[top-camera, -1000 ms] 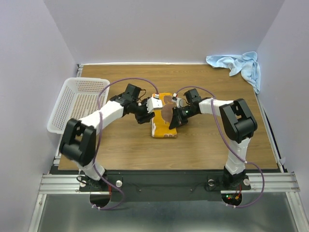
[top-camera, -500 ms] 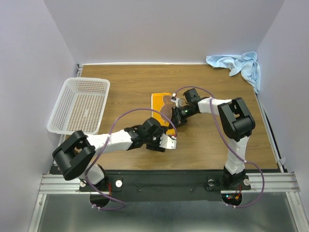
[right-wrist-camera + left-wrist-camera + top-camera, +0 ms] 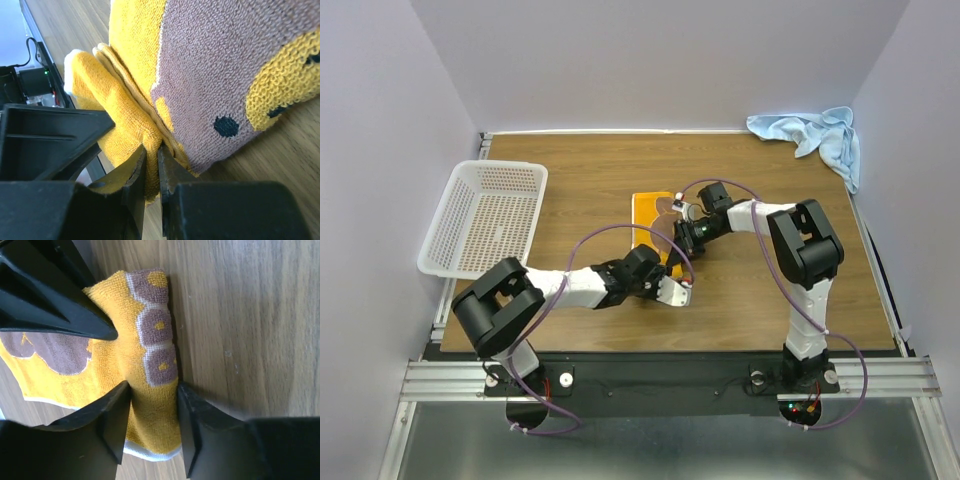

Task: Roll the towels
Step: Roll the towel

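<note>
1. At the left end effector (image 3: 152, 389): closed partway round a bunched fold at the near end of the mustard-yellow towel (image 3: 115, 335), with cloth filling the gap and touching both jaws.
2. At the right end effector (image 3: 151, 150): pinched narrow on the stacked edge layers of the same towel, further along its right side.
3. As for that towel: lies folded into a long strip near the middle of the desk (image 3: 580, 170), running away from the arm bases.
4. Judged as the opening of the roll on towel 1 of 2: near end gripped, no turn of a roll visible yet.
5. Next, probably: curl the near end over and turn it toward the far end. Calls for an even, tight first turn. Calls too for the right pinch either to keep the strip taut or to let go in time, else a skewed or slack roll is likely.
6. At the far right corner of the desk: light blue towel (image 3: 810, 130) crumpled in a heap, well apart from both arms, not rolled. Likely needs spreading flat first.
7. At the left edge of the desk: white perforated basket (image 3: 498, 165), with nothing visible inside.
</note>
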You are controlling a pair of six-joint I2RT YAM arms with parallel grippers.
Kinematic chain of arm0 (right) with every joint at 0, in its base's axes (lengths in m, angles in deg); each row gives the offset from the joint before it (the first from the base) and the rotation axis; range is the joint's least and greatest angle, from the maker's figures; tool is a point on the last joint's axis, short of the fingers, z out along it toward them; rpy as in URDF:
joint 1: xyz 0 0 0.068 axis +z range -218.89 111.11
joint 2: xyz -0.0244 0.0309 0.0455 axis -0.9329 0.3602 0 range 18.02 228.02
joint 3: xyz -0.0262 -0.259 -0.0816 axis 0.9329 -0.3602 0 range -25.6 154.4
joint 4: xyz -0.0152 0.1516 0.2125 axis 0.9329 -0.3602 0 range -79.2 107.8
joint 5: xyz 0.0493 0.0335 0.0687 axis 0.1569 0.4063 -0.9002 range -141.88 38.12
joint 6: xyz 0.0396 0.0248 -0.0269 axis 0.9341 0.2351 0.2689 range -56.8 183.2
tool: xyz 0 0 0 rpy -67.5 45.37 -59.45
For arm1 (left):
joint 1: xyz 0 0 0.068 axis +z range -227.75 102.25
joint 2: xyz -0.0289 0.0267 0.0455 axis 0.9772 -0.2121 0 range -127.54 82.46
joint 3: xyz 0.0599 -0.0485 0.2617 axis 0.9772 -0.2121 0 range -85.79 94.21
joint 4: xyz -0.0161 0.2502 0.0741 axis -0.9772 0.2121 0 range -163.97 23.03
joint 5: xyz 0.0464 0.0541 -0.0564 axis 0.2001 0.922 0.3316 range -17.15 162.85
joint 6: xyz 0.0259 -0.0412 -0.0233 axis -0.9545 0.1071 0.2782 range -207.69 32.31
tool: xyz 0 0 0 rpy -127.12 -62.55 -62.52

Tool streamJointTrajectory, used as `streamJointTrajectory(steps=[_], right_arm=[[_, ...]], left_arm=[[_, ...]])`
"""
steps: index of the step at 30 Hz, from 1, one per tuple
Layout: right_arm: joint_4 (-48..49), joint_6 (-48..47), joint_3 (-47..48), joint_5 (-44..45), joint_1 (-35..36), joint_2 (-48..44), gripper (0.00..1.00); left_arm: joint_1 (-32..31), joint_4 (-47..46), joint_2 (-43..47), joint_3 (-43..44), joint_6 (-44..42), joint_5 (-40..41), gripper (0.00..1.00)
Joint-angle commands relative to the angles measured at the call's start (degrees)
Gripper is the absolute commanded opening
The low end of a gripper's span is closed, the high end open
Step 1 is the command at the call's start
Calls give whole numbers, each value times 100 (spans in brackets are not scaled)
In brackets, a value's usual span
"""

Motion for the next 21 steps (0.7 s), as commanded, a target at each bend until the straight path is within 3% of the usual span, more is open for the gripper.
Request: streamJointTrajectory(steps=[1, 5, 9, 11, 12, 15, 16, 18, 21], right_arm=[[-130, -279, -70, 1049, 48, 347, 18], [-166, -332, -78, 1145, 48, 242, 20], [-253, -499, -87, 1382, 39, -127, 30], [-306, -525, -70, 1523, 22, -443, 43], [-332, -525, -69, 1576, 13, -662, 60], [-438, -719, -43, 1612, -136, -961, 75], [-464, -754, -52, 1577, -197, -1050, 85], [-561, -876, -61, 1410, -417, -1331, 92], [-737, -1096, -157, 1225, -707, -1709, 96]], left_arm=[[-36, 300, -130, 194, -41, -207, 40], [-1, 809, -244, 501, 82, -478, 25], [200, 2133, -376, 1080, 275, -1286, 11], [402, 2801, -543, 1484, 381, -1866, 8], [481, 2997, -683, 1616, 425, -2199, 7], [815, 3690, -938, 2109, 539, -2693, 4], [921, 3841, -1139, 2240, 565, -2990, 4], [1176, 4281, -1403, 2592, 592, -3421, 4], [1422, 4763, -1755, 3014, 592, -3888, 4]])
